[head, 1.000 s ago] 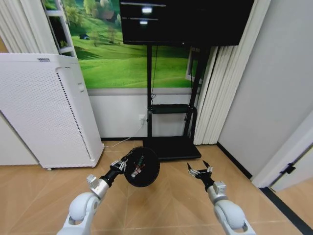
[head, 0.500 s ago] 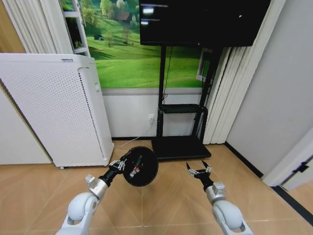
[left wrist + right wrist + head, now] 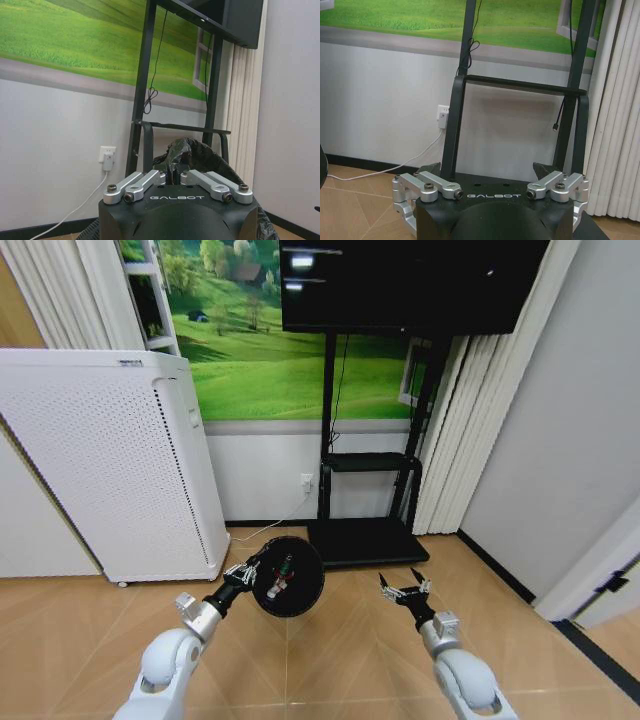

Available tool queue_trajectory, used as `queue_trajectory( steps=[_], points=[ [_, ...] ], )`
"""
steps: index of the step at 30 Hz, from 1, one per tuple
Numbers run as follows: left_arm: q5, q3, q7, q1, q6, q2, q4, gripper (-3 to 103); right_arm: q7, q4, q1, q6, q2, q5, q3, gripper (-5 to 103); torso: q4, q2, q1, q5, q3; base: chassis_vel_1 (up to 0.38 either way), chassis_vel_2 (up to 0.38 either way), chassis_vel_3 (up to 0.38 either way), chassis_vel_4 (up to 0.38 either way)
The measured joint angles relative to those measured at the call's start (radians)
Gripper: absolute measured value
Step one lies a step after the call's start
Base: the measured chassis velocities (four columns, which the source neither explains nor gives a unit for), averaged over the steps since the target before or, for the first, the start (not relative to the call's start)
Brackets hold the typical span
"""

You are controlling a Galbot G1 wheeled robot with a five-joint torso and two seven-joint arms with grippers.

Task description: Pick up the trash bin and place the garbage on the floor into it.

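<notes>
Head view shows the left gripper (image 3: 243, 574) clamped on the left rim of the trash bin (image 3: 289, 577), which it holds off the wooden floor (image 3: 340, 640) just left of centre. The bin's mouth tips toward the camera, and at least one red-and-white scrap of garbage (image 3: 274, 589) lies inside with a darker piece above it — what that piece is I cannot tell. In the left wrist view the fingers (image 3: 150, 179) are drawn narrow, pinching the black liner at the rim, with the bin's body running on ahead of the fingertips toward the wall.

The right gripper (image 3: 404, 590) hangs well above the floor to the right of the bin, well apart from it, its fingers spread wide and holding nothing. Ahead of both arms stand the black TV stand (image 3: 365, 530) and, to the far left, the white cabinet (image 3: 110, 460).

The relation that matters — the bin's mouth faces up toward the head camera, so things can be dropped in from above, and the right gripper is the free one nearer that opening.
</notes>
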Motion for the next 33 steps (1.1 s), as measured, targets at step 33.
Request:
queue_trajectory(
  steps=[33],
  points=[
    [0.002, 0.004, 0.003, -0.009, 0.000, -0.004, 0.009, 7, -0.010, 0.000, -0.012, 0.031, -0.006, 0.032, -0.002, 100, -0.0005, 0.000, 0.000, 0.0003, 0.000, 0.053, 0.056, -0.061, -0.059]
  ],
)
